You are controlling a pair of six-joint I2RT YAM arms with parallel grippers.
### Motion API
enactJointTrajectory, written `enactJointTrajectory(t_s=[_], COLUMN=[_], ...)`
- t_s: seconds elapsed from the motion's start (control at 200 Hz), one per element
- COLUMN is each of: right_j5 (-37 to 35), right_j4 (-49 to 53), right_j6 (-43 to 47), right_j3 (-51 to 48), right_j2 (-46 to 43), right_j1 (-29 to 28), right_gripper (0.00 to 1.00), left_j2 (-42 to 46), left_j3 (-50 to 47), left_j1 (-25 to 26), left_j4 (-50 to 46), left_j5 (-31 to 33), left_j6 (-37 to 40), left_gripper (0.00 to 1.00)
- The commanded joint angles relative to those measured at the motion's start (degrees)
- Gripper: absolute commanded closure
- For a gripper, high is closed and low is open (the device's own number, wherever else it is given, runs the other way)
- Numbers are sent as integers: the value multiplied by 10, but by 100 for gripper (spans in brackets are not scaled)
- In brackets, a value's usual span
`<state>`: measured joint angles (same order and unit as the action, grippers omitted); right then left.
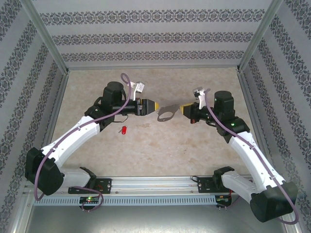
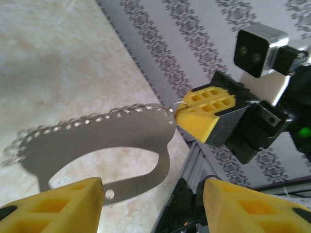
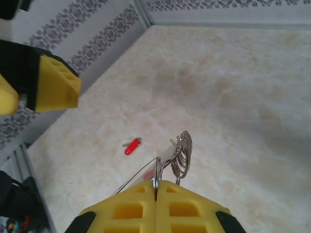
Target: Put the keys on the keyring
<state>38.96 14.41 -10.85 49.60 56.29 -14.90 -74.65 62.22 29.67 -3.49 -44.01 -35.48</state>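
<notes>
The stiff keyring [image 1: 166,113] is pinched aloft in the closed right claw [image 1: 182,109], the left claw [image 1: 154,107] open astride it; the light red key [image 1: 124,130] on the table [image 1: 194,150] is judged best taken by its head.

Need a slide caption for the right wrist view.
Right gripper, shut on the keyring, holds it up while the red key lies loose on the table.

I find the keyring [image 3: 181,154] largely hidden behind the right hand [image 3: 155,188]; the key [image 1: 124,130] is too small to detail.
</notes>
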Motion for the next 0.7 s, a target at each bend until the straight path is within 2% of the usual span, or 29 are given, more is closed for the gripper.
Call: enactJointTrajectory(t_s=[0.0,0.27,0.53,0.694], right_j5=[47,82,112,119], right_j4=[-60,-82,-101,-105], right_j6=[-38,-53,-68,-71], right_j3=[34,67,102,113], right_j2=[-16,-7,4,10], right_j1=[-10,-28,-51,-61], right_gripper=[100,100,100,100], left_j2=[-9,-7,-18,-33], left_j3=[34,39,98,151], left_j1=[6,6,7,16], left_j4=[73,186,150,90], left_j5=[-55,-95,-109,-137], left_j6=[-21,-12,27,66], left_gripper=[46,50,58,64])
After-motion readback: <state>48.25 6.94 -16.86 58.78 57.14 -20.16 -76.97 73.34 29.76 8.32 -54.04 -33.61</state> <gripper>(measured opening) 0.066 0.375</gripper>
